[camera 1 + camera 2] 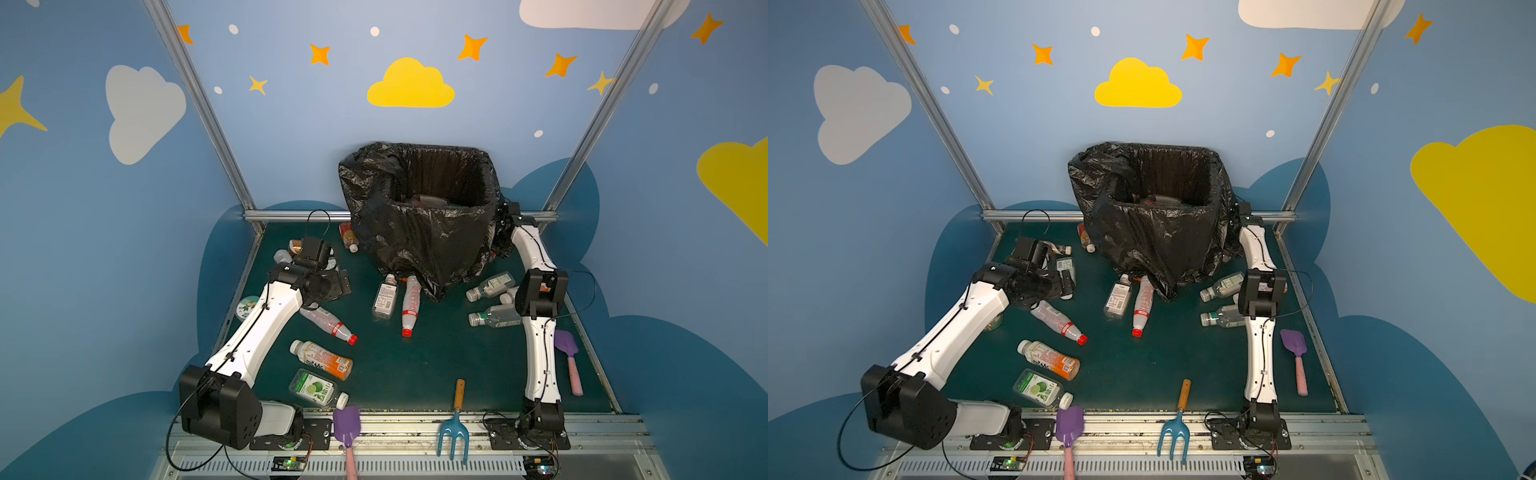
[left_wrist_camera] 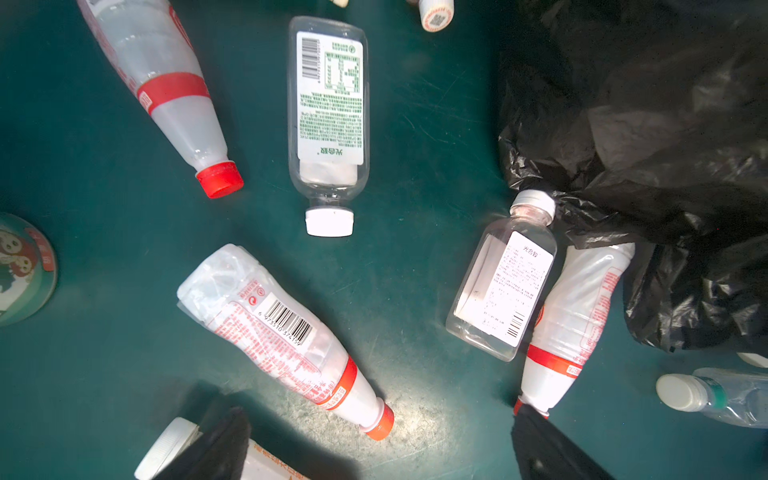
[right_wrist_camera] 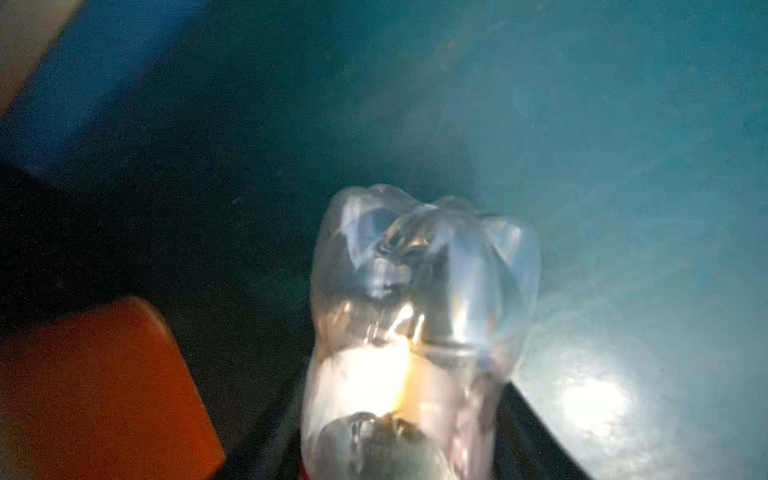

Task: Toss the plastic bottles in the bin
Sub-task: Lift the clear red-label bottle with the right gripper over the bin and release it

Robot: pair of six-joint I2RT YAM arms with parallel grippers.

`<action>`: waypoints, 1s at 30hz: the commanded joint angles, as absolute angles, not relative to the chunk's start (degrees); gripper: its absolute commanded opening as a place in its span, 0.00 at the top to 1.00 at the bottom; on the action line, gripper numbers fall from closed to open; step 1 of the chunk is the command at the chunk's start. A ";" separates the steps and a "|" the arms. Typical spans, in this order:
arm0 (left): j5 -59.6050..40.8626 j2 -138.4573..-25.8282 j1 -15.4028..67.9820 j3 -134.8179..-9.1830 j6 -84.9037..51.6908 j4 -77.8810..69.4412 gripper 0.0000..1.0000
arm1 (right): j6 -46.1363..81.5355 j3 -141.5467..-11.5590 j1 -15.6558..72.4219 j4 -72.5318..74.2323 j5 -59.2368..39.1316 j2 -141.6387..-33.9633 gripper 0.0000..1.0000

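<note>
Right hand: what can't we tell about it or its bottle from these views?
- Right hand: fingertips partly hidden by the bottle in the right wrist view; grip unclear.
- Clear bottle: blurred there; label and cap not visible.
- Both top views: hand and bottle are lost beside the black-bagged bin.
- Inside the bin: contents too dark to identify.

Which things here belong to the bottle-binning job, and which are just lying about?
Job: plastic bottles, such as the orange-label bottle, lime-label bottle and clear bottle; bin.
Lying about: purple shovel at the front edge, purple shovel at the right edge, blue rake, round jar.
</note>
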State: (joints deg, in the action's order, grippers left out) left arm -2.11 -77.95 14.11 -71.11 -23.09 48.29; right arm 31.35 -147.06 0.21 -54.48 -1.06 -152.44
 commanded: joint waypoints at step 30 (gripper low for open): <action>-5.44 -73.83 12.74 -69.91 -20.47 45.58 0.01 | 35.08 -83.06 -8.19 -19.40 4.89 -92.55 0.72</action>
State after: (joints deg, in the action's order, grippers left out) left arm -4.75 -75.37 12.99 -69.38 -21.23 46.70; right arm 37.91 -86.91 -8.86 -24.84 3.84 -99.53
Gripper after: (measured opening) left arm 0.992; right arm 0.523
